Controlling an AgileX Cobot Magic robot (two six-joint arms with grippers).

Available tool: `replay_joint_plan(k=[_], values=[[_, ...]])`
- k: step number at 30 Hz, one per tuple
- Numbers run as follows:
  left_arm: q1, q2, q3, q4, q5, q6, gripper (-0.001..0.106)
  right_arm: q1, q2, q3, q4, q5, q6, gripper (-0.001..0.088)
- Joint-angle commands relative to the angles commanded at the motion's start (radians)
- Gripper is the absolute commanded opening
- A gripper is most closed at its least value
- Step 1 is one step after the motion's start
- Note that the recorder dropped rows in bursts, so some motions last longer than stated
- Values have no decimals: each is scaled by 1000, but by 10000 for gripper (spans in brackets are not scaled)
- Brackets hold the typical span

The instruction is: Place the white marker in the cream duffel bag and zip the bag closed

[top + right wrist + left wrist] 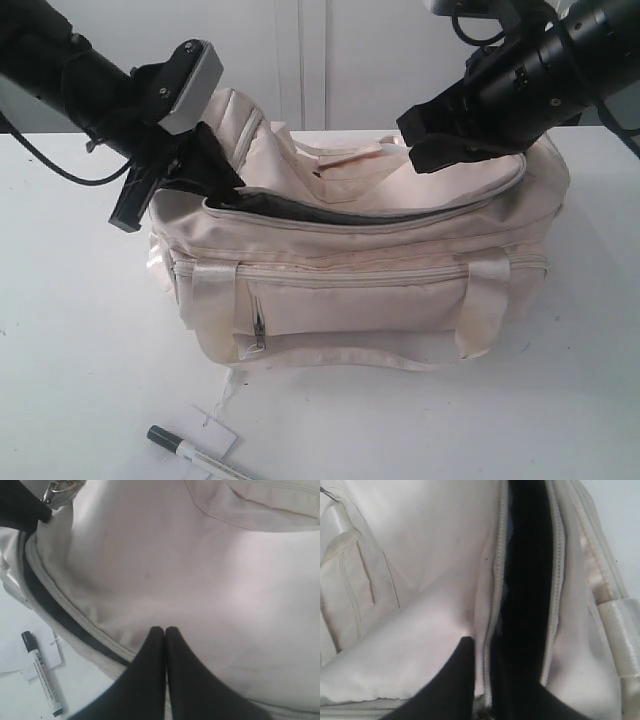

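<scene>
Plainly, the right fingers (156,655) are pressed flat together with nothing visible between them; their tips rest on, or just above, the top panel of the cream duffel bag (360,285), toward its right end and on the far side of the main zip (420,212); whether they press the cloth down I cannot tell. The left fingers (454,677) stand well apart at the bag's left end; one lies on cream cloth just beside the zip, the other is half lost against the dark lining (525,595); they seem to straddle the mouth rather than pinch anything, most likely to prop it open. That mouth gapes along much of the top, widest at the left. Beyond the bag, the white marker (195,456) lies on the surface (80,380) at the near side, left of centre, cap toward the left, just beside a paper tag (214,428); neither arm is near it. By my reckoning no step is done yet; the marker must first be fetched, and the closed right fingers would have to open for that.
</scene>
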Motion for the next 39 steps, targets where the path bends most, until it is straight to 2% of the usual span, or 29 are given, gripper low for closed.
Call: replay_joint_plan(k=[4,10,18,28,35,39], values=[[0,0,0,-7,0,-41,0,0,0,0,0,-2,0,0],[0,0,0,-41,-20,-228,0,0,0,0,6,-2,-58,0],[0,-15,0,-148,-80,-407,0,0,0,0,38,2,-97,0],[0,-15,-40,-158,-89,-715,0,0,2,0,208,88,-308,0],[0,-15,-40,-158,-84,-765,0,5,14,43,370,87,-493,2],[0,-15,-40,-158,-84,-791,0,37,16,76,416,61,-593,88]])
